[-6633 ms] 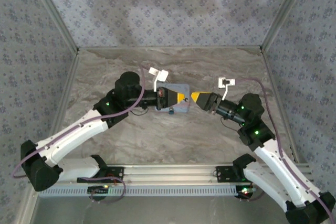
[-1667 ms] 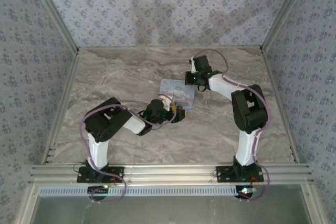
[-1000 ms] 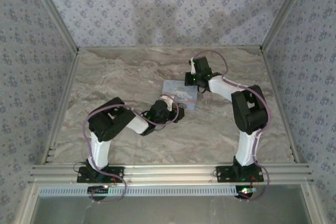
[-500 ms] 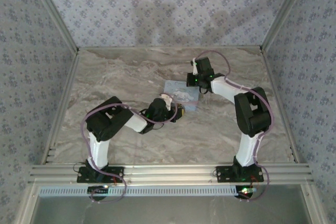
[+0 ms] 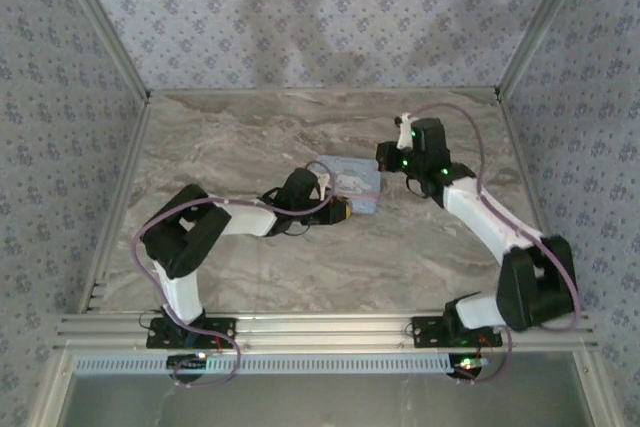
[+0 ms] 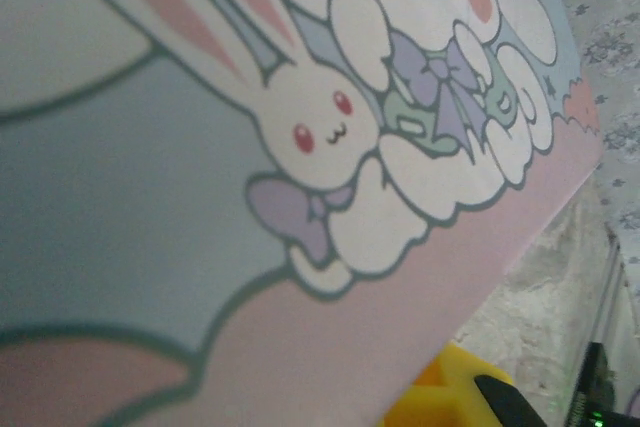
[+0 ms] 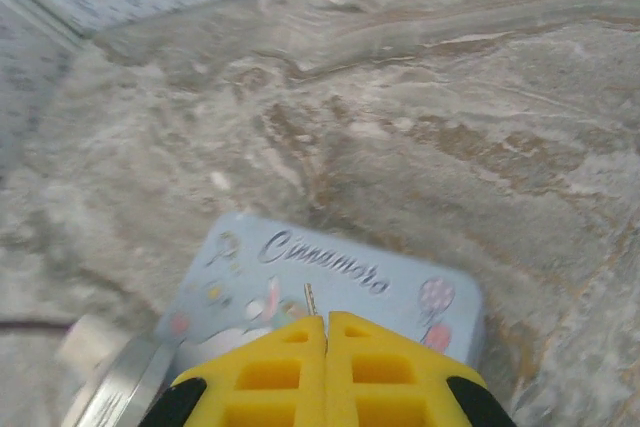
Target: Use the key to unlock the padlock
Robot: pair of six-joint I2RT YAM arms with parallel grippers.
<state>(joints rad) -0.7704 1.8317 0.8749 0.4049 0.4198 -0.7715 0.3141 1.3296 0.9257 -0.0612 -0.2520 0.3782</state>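
Flowered wallpaper walls [image 5: 300,17] close in a grey marbled table [image 5: 230,147]. Near its middle lies a light blue rectangular tin [image 5: 350,172] with white cartoon characters on its lid.

The right gripper [image 7: 326,322] hangs over the tin's right side. Its yellow fingers are pressed tight together, and a thin metal key [image 7: 309,299] pokes out of the seam between their tips. The key's tip points over the lid below the cursive lettering and stands clear of it.

The left gripper [image 5: 343,212] sits low at the tin's near edge, toward the near left corner. From its own camera the lid's bunny drawing is very close, with one yellow finger [image 6: 435,399] just past the lid's pink border. Those jaws are nearly pinched shut, most likely on something, but I cannot tell what.

The small dark padlock I cannot pick out, so I cannot say how it lies against either pair of jaws.
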